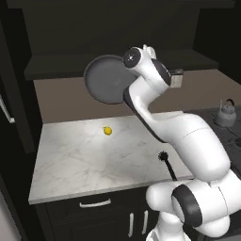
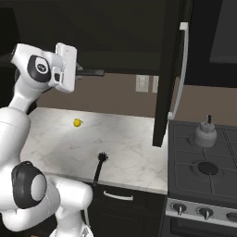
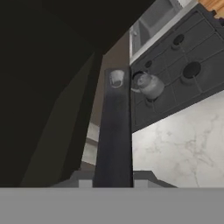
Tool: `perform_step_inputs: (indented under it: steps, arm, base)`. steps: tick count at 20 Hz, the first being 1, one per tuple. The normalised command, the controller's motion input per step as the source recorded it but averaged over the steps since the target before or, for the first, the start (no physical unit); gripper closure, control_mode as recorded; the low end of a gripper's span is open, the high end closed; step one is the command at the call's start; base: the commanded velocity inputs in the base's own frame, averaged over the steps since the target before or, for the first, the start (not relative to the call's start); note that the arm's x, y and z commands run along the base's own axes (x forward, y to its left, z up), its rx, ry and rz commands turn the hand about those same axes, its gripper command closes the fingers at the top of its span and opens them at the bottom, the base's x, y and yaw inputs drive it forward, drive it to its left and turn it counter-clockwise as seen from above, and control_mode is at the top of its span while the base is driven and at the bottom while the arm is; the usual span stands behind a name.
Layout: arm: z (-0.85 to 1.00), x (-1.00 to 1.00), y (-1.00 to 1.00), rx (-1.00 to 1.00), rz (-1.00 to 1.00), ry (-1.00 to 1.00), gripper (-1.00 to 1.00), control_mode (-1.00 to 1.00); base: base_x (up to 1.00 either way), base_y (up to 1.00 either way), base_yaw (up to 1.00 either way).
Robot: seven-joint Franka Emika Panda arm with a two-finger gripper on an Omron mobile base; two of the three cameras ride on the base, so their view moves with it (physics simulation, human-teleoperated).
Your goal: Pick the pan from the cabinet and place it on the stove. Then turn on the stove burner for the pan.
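Since the shallow round dark grey pan (image 1: 106, 79) is already out of the tall black-brown wall cabinet (image 2: 169, 69), fingers (image 3: 141, 183) clamped on its long handle, it's up over the white marble counter (image 1: 75, 160). Dark cooktop stove (image 2: 203, 171) and burner still to go.

This is a kitchen. A white marble counter (image 2: 125, 148) sits over dark low cabinets (image 1: 94, 216), beside a black stove (image 2: 203, 176) with a silver kettle (image 2: 205, 133).
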Motion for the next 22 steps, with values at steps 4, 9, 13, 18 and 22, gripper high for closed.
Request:
perform_step_inputs:
  steps: [4,9,13,18,22]
  arm:
    - [0.00,-0.20,0.06,0.00,0.00,0.00,1.00,-1.00]
    - [-0.07,-0.22,0.05,0.00,-0.01,0.00,1.00,-1.00]
    - [-0.24,-0.29,0.01,0.01,-0.03,0.00,1.00,-1.00]
    - [-0.24,-0.14,-0.03,0.03,-0.06,0.00,1.00,-1.00]
    - [-0.15,-0.05,0.00,0.01,-0.06,0.00,1.00,-1.00]
  base:
    - [0.00,0.00,0.00]
    - [0.00,0.00,0.00]
    - [0.00,0.00,0.00]
    - [0.00,0.00,0.00]
    - [0.00,0.00,0.00]
